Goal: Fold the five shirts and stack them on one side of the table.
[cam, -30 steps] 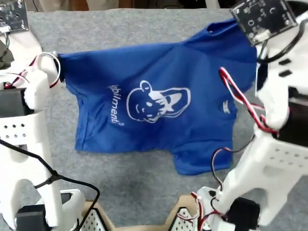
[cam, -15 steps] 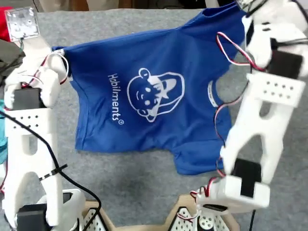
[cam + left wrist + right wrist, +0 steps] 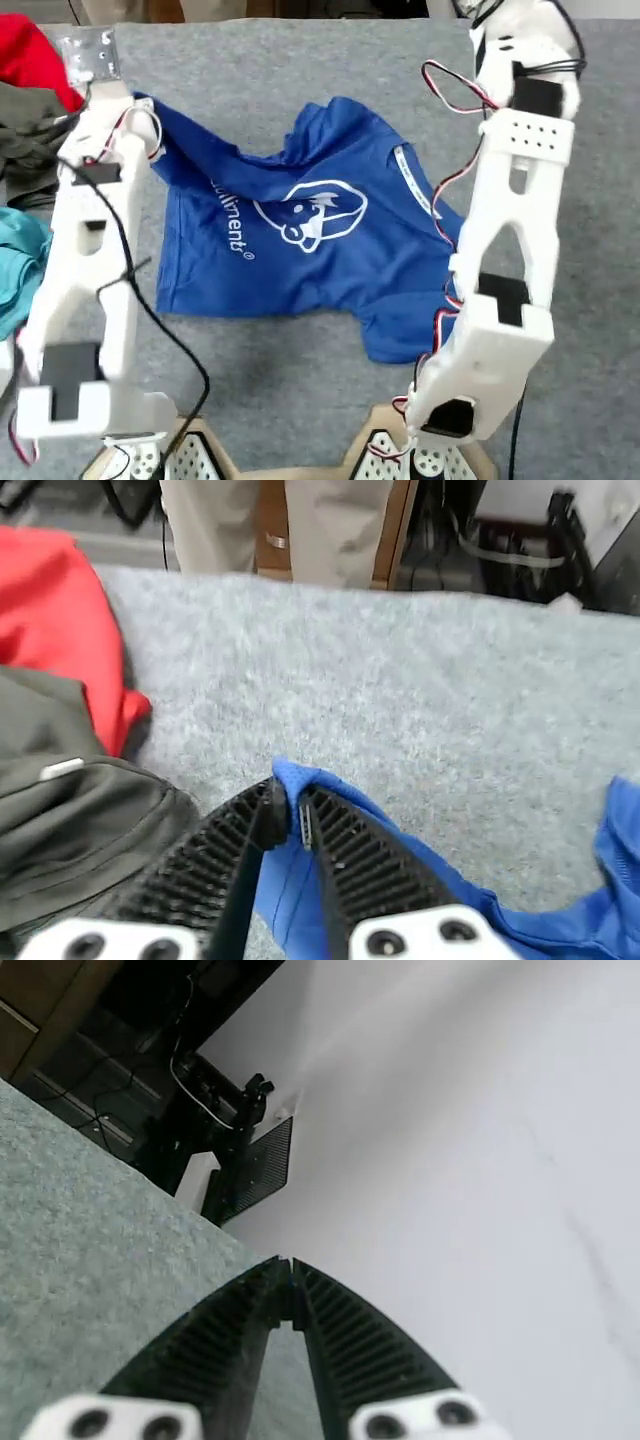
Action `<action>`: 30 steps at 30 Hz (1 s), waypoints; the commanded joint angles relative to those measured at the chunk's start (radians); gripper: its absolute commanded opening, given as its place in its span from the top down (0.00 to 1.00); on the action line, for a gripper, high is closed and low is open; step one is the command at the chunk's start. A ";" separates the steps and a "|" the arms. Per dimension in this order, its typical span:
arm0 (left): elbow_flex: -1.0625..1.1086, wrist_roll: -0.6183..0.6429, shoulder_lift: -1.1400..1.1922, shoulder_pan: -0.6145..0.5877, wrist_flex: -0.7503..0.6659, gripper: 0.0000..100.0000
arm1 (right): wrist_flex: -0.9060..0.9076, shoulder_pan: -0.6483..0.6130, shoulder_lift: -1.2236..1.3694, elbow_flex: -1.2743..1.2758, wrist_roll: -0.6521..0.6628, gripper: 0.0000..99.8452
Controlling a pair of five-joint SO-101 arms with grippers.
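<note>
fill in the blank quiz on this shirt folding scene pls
1. The left gripper has its jaws shut on a shirt coloured ___.
2. The right gripper, jaws shut, holds ___.
3. The print on that shirt is ___.
Missing words: blue; nothing; white.

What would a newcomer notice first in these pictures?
A rumpled blue shirt with a white cartoon print lies in the middle of the grey table. The left claw is shut on one corner of it. A heap of red, dark and teal clothes sits at the table's edge beside that arm.
</note>
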 commanded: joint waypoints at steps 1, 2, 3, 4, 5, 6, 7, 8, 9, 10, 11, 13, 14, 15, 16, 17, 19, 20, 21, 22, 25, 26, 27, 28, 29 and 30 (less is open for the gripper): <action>-0.175 0.005 0.094 -0.006 0.064 0.98 | 0.040 -0.036 0.041 -0.113 -0.009 0.99; -0.204 0.005 0.124 -0.005 0.087 0.98 | 0.083 -0.047 0.059 -0.134 -0.009 0.99; -0.232 0.005 0.150 -0.005 0.106 0.98 | 0.121 -0.058 0.082 -0.157 -0.011 0.99; -0.256 0.005 0.173 -0.003 0.126 0.98 | 0.150 -0.073 0.108 -0.180 -0.020 0.99; -0.278 0.005 0.193 -0.003 0.144 0.98 | 0.180 -0.093 0.137 -0.209 -0.044 0.99; -0.298 0.005 0.209 -0.003 0.164 0.98 | 0.209 -0.111 0.166 -0.240 -0.075 0.99; -0.311 0.005 0.225 -0.003 0.183 0.98 | 0.236 -0.131 0.199 -0.275 -0.101 0.99; -0.322 0.005 0.237 -0.002 0.201 0.98 | 0.269 -0.154 0.231 -0.314 -0.120 0.99; -0.331 0.005 0.245 0.000 0.219 0.98 | 0.301 -0.180 0.266 -0.357 -0.133 0.99; -0.334 0.005 0.251 0.000 0.238 0.98 | 0.331 -0.205 0.303 -0.397 -0.149 0.99; -0.334 0.005 0.252 0.002 0.256 0.98 | 0.356 -0.229 0.341 -0.440 -0.170 0.99; -0.333 0.005 0.252 0.002 0.285 0.98 | 0.396 -0.271 0.423 -0.521 -0.213 0.99; -0.330 0.003 0.252 0.002 0.299 0.98 | 0.413 -0.288 0.464 -0.559 -0.235 0.98; -0.330 0.003 0.252 0.002 0.311 0.98 | 0.428 -0.303 0.503 -0.595 -0.255 0.97; -0.330 0.003 0.252 0.002 0.325 0.98 | 0.440 -0.317 0.542 -0.630 -0.276 0.94; -0.330 0.000 0.252 0.002 0.341 0.98 | 0.453 -0.325 0.579 -0.662 -0.301 0.91; -0.330 -0.002 0.252 0.000 0.364 0.98 | 0.471 -0.337 0.644 -0.716 -0.351 0.88; -0.328 -0.002 0.252 0.000 0.373 0.98 | 0.477 -0.343 0.673 -0.739 -0.365 0.88; -0.328 -0.002 0.252 0.000 0.377 0.98 | 0.479 -0.351 0.697 -0.754 -0.376 0.88; -0.328 0.000 0.252 -0.002 0.377 0.98 | 0.479 -0.354 0.722 -0.766 -0.382 0.88; -0.328 0.005 0.252 0.000 0.377 0.98 | 0.476 -0.367 0.779 -0.773 -0.408 0.88; -0.328 0.005 0.252 0.000 0.379 0.98 | 0.477 -0.367 0.796 -0.771 -0.420 0.88; -0.328 0.005 0.252 0.000 0.382 0.98 | 0.477 -0.367 0.809 -0.771 -0.439 0.88; -0.328 0.005 0.252 0.002 0.388 0.98 | 0.477 -0.367 0.823 -0.771 -0.454 0.88; -0.328 0.005 0.252 0.002 0.390 0.98 | 0.477 -0.366 0.835 -0.771 -0.462 0.88; -0.328 0.005 0.252 0.002 0.390 0.98 | 0.479 -0.366 0.848 -0.771 -0.463 0.88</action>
